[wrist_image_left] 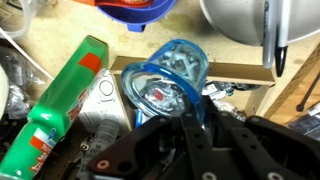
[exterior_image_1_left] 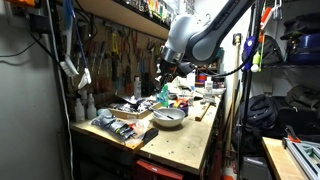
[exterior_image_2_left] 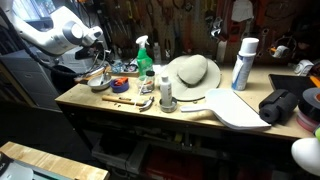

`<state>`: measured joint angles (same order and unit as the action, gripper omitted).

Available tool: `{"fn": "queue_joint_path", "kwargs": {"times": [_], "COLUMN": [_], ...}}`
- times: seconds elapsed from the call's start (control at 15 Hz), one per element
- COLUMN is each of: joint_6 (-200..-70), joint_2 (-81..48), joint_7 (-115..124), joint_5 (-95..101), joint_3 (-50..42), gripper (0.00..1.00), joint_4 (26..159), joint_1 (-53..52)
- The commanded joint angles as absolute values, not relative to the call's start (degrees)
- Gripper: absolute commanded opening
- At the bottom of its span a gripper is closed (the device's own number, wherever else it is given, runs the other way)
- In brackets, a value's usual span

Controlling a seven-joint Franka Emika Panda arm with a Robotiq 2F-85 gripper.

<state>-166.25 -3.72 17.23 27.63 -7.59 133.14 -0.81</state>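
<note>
The jaws hold what looks like a blue-rimmed cup (wrist_image_left: 165, 88) beside a green bottle (wrist_image_left: 63, 102).

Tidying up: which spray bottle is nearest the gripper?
The green spray bottle, right by the gripper; the white can stands beyond the straw hat.

An exterior view looks down the length of the workbench (exterior_image_1_left: 190, 140) from one end, from well back, with the arm (exterior_image_1_left: 200, 35) mid-frame. An exterior view faces the bench's long front from slightly above, arm (exterior_image_2_left: 60, 30) at the frame's edge. The wrist view peers steeply down, close, past the gripper (wrist_image_left: 195, 130). All three share the metal bowl (exterior_image_1_left: 168, 117) (exterior_image_2_left: 97, 75) (wrist_image_left: 240, 25).
</note>
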Motion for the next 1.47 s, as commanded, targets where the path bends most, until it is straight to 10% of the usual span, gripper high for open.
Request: {"fn": "queue_joint_path", "kwargs": {"times": [0.0,1.07,1.13,1.4], "joint_6": [-164.9,-157.37,-156.76,-156.74], "joint_2": [-5.27,-18.37,-18.5,-14.35], "joint_7": [25.19,36.18,36.4,28.11], "joint_5": [35.55,43.03,42.62,29.42], "joint_3": [-8.11,-9.82,-9.73,-6.65], "gripper": [0.03,0.03,0.37,0.6], "joint_4": [131.44,119.69,119.37,122.14], "joint_1": [-2.7,-4.16,-4.16,-2.99]}}
